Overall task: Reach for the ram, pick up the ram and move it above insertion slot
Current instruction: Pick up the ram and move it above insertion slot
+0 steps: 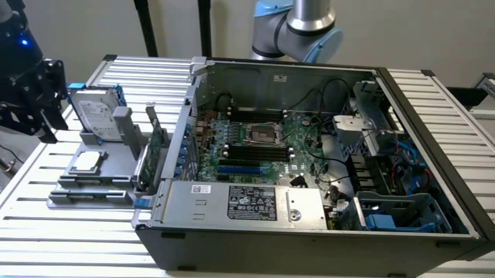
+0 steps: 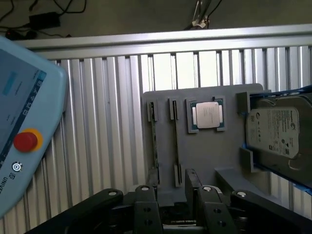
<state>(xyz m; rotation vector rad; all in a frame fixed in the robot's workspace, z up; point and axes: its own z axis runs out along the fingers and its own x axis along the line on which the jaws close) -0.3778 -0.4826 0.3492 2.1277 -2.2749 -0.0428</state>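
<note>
Two narrow parallel slots run along one end of the grey fixture (image 2: 204, 156), and the ram (image 2: 175, 141) stands on edge in the slot nearer the processor chip (image 2: 208, 115). In the exterior view the ram lies at about 5 o'clock from the fingers (image 2: 146, 212), lower and well apart from them. The fingers hang above the surface (image 1: 46, 231) on the 9 o'clock side of the open computer case (image 1: 309, 243). In the wrist view the ram lies just beyond the finger linkages, roughly in line with the gap between them. Seen edge-on, the ram presents as a long, thin, dark strip held by a clip at each end; its colour and chips cannot be made out. The fingers are partly open, linkages splayed to both sides, with nothing between them and no contact with the ram or the fixture. A hard drive (image 2: 275, 131) stands in the fixture on the far side of the processor chip from the ram.
</note>
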